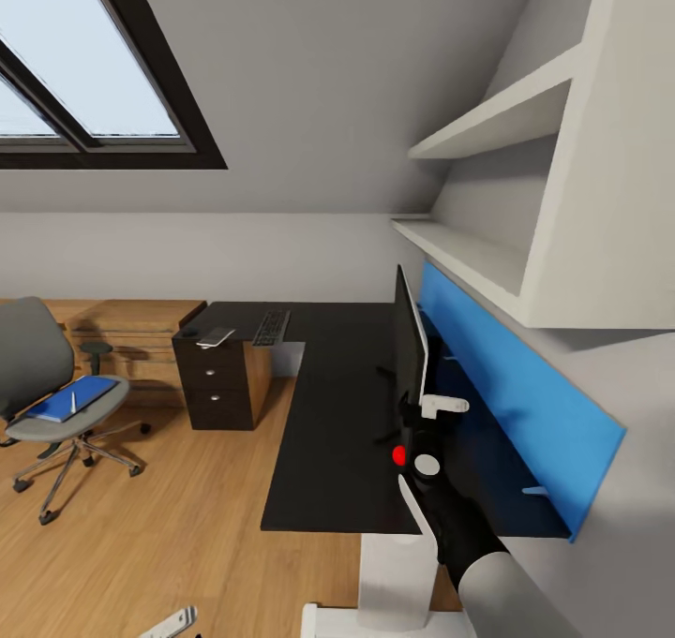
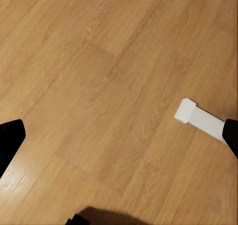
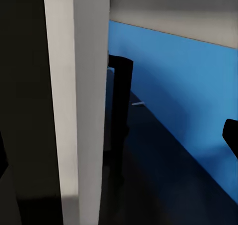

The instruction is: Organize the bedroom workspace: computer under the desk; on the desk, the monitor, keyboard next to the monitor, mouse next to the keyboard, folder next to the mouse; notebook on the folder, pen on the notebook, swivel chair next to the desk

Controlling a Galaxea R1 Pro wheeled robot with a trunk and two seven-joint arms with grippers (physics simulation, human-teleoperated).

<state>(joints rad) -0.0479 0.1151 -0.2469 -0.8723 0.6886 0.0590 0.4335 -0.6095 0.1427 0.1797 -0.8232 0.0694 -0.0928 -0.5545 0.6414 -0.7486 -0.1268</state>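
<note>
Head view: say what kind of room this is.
Probably an attic bedroom study: a slanted ceiling with a skylight window, an L-shaped glossy black desk carrying a black flat monitor, and a grey upholstered swivel chair.

The desk (image 1: pixel 328 413) has a glossy black top and white legs; its drawer unit (image 1: pixel 221 382) is dark with silver knobs. The monitor (image 1: pixel 409 348) is black. The wall panel (image 1: pixel 525 404) is bright blue, as is the folder (image 1: pixel 70 400) on the grey swivel chair (image 1: pixel 47 385). The floor (image 2: pixel 99 86) is honey-brown wood grain
</note>
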